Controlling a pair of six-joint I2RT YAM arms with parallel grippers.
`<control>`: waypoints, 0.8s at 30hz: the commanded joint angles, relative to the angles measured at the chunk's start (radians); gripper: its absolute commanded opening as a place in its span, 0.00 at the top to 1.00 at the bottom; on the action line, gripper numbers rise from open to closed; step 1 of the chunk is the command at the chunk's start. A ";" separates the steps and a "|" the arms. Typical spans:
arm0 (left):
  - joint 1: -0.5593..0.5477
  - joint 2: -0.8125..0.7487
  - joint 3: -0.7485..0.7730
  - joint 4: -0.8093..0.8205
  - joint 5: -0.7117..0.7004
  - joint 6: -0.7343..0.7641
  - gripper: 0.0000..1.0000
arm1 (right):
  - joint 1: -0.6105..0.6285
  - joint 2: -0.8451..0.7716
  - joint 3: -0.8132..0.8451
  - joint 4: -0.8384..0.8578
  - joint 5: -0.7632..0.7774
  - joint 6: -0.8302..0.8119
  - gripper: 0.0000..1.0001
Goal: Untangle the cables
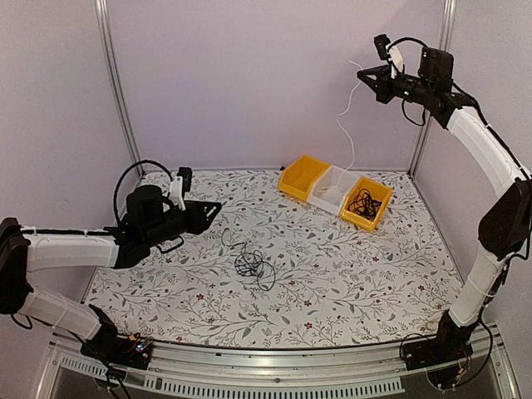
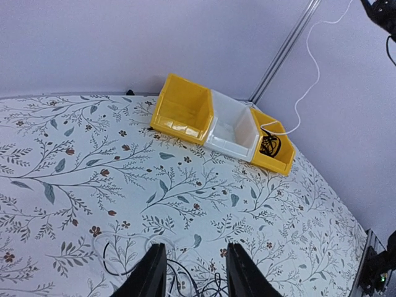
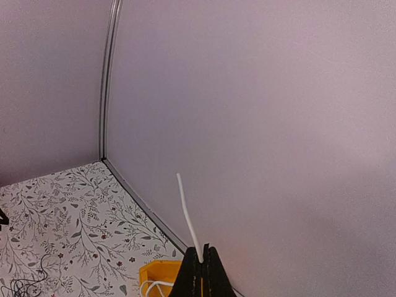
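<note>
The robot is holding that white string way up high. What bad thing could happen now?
The right gripper pinches the white cable close to its tip, so it might slip out and drop. Its lower end reaches the bins near the black cables in the far-right yellow bin; pulling higher could snag them. The open left gripper may grab several loops of the table clump together.

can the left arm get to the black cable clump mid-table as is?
Probably yes. The left gripper is open, just left of the black cable clump, with only table between. The right gripper is up high, clamping a white cable.
</note>
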 commanded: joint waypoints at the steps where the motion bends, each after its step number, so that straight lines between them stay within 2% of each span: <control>1: -0.007 -0.032 -0.028 -0.041 -0.023 0.020 0.68 | -0.005 0.057 0.087 0.034 -0.013 0.036 1.00; 13: -0.008 -0.042 -0.036 -0.086 -0.050 0.040 0.67 | -0.005 0.259 0.272 0.044 0.019 0.050 1.00; 24: -0.009 -0.025 -0.017 -0.096 -0.058 0.058 0.67 | -0.039 0.259 0.096 0.061 0.019 0.017 1.00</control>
